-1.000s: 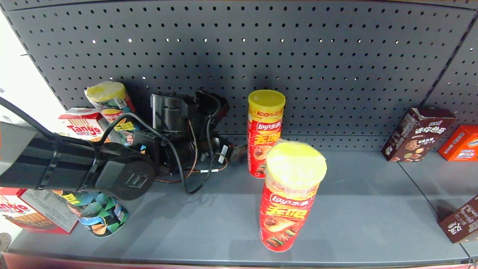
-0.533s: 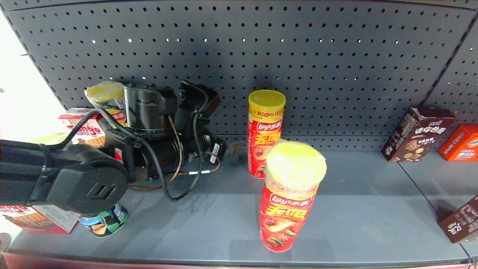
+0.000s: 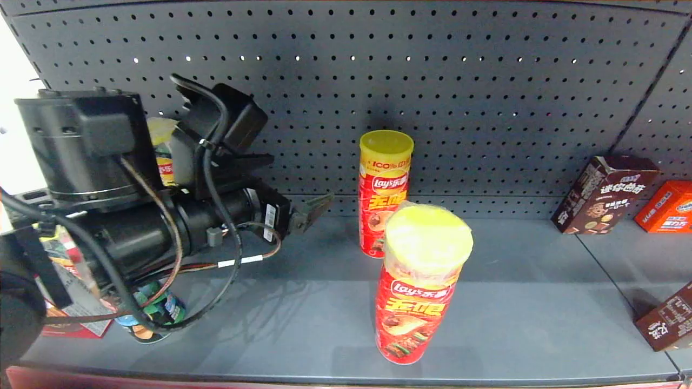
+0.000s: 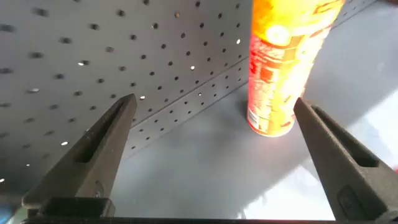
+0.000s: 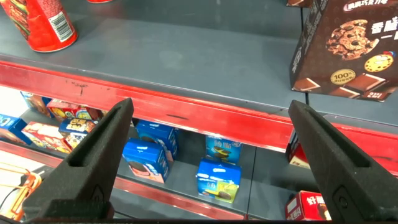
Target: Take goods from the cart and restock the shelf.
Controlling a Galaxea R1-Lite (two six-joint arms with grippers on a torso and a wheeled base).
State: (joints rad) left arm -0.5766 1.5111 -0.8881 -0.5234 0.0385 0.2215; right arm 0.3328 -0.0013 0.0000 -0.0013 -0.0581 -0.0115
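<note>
The back chip can (image 3: 385, 192) stands upright on the grey shelf (image 3: 540, 302), against the pegboard (image 3: 486, 108). The front chip can (image 3: 419, 281) stands just at its five o'clock. At the back chip can's nine o'clock hangs the left gripper (image 3: 312, 207) — spread wide, empty. The right gripper (image 5: 211, 107), also wide, holds nothing.

1. Brown cookie box (image 3: 604, 194) at the shelf's (image 3: 530, 302) back right, by the pegboard (image 3: 432, 81).
2. Orange box (image 3: 666, 207) just beside it, at the right edge.
3. Blue boxes (image 5: 149, 155) on the lower tier.
</note>
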